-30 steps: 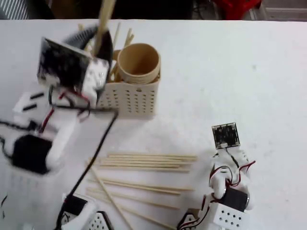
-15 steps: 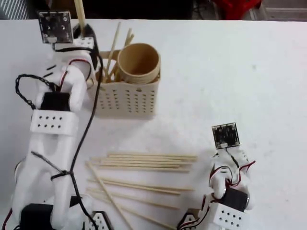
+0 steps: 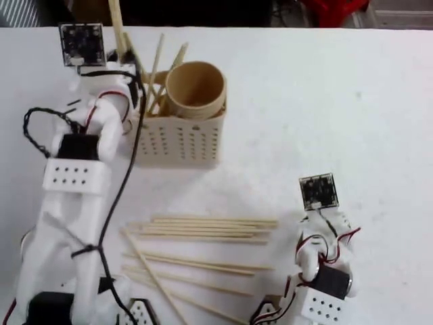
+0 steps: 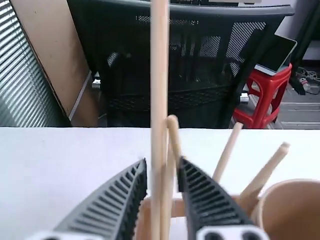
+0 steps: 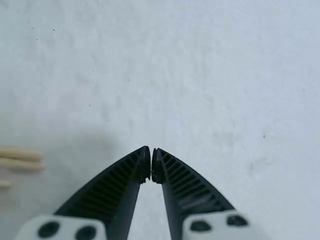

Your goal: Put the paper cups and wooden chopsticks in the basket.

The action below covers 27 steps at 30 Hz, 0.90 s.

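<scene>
Left fingers point(image 4: 120, 200) clamp chopstick point(image 4: 159, 75), upright, seemingly over basket point(image 3: 179, 143); right fingers point(image 5: 125, 185) closed, empty.

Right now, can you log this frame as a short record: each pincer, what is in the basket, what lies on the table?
Left pincer: shut on a chopstick held upright at the basket
Right pincer: shut, holding nothing, over bare table
Basket contents: paper cup, with leaning chopsticks beside it
On table: loose chopsticks lying in front of the basket, between the two arms
Left to do: loose chopsticks not yet in the basket
</scene>
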Motion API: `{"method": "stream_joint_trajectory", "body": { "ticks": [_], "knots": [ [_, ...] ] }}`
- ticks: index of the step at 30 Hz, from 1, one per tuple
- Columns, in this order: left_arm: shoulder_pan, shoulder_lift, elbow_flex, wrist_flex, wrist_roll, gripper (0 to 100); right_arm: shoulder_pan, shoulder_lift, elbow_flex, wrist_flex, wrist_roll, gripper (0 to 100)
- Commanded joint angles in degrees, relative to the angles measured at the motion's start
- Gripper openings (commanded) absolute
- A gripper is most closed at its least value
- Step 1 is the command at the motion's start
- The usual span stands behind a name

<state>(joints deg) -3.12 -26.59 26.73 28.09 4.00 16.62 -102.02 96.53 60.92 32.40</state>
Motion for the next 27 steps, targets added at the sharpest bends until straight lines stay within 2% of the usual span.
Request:
{"method": "stream_joint_trajectory", "body": {
  "ticks": [1, 7, 12, 16, 19, 21, 24, 27],
  "knots": [
    [-0.1, -5.8, -6.0, 5.3, 0.5, 15, 0.4, -0.6, 0.4, 0.1, 0.2, 2.5],
    [0.4, -14.5, -9.8, 16.4, 0.3, 15, 0.4, -0.6, 0.4, 0.1, 0.2, 2.5],
    [5.3, -22.5, -9.6, 30.0, -12.1, 15, 0.4, -0.6, 0.4, 0.1, 0.2, 2.5],
    [11.0, -26.5, -8.7, 40.5, -17.4, 15, 0.4, -0.6, 0.4, 0.1, 0.2, 2.5],
    [14.8, -27.2, -1.9, 42.6, -18.7, 15, 0.4, -0.6, 0.4, 0.1, 0.2, 2.5],
    [18.2, -26.5, 5.7, 40.8, -20.7, 15, 0.4, -0.6, 0.4, 0.1, 0.2, 2.5],
    [22.9, -24.9, 15.3, 37.6, -27.7, 15, 0.4, -0.6, 0.4, 0.1, 0.2, 2.5],
    [24.7, -22.8, 18.2, 43.3, -34.9, 15, 0.4, -0.6, 0.4, 0.1, 0.2, 2.5]
  ]
}}
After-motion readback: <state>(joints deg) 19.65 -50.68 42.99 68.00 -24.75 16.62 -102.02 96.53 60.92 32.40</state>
